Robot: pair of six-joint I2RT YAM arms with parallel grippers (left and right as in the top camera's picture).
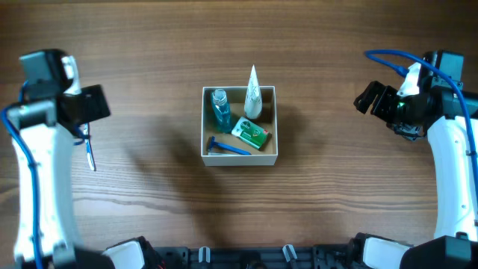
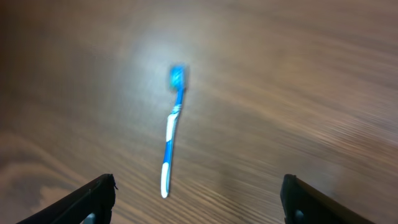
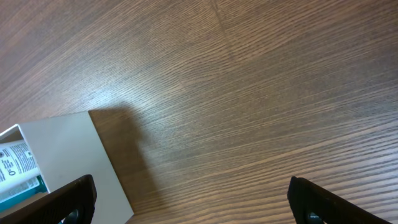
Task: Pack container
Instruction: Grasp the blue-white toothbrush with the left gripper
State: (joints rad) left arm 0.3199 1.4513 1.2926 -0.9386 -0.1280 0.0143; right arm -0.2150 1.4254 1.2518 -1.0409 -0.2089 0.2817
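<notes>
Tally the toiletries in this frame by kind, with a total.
Blue-and-white toothbrush: 1
Translucent blue bottle: 1
White tapered tube: 1
Green rectangular packet: 1
Blue plastic razor: 1
Total: 5

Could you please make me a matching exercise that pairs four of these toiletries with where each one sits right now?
Things:
1. toothbrush
2. blue bottle
3. white tube
4. green packet

Places:
A. in the container's far-left corner
B. on the table, outside the container
C. tip sticking out over the container's far wall
D. lying inside, by the container's right wall

Pairs: 1-B, 2-A, 3-C, 4-D
</notes>
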